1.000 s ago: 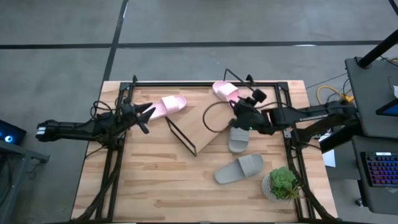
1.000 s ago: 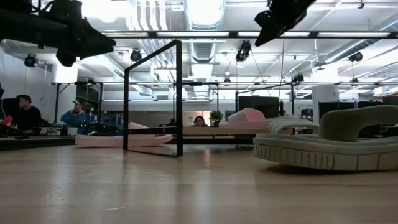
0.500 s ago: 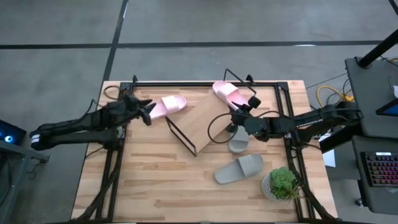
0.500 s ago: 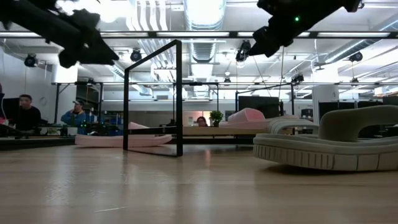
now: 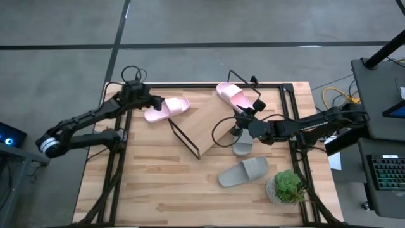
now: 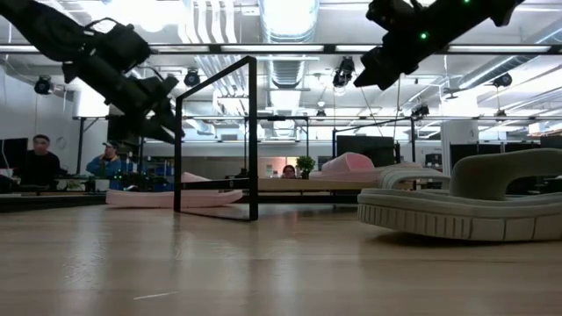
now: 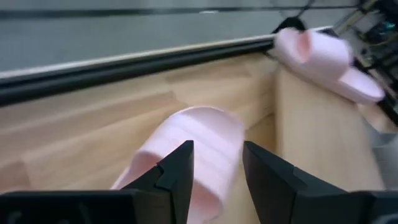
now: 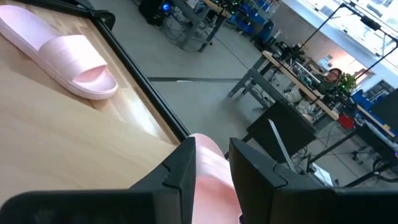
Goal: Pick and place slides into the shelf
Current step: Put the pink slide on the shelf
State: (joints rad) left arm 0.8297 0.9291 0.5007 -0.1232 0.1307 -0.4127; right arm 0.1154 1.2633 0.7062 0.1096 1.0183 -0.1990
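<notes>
Your left gripper (image 7: 214,171) hangs open over the pink slide (image 5: 168,107) lying flat on the tabletop (image 5: 158,183) beside the shelf (image 5: 212,123), so closing off-center could squash the foam and let it slip, while your right gripper (image 5: 239,121) waits, also open.

high: overhead, straight down | low: tabletop level | wrists: close, both share shelf (image 5: 204,120)

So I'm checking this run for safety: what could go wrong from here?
1. The left gripper, open, approaches the pale pink foam slide on the table; it might nudge the slide instead of grasping.
2. The right gripper hangs near the slanted light-wood shelf and could bump the pink slide lying on it.
</notes>
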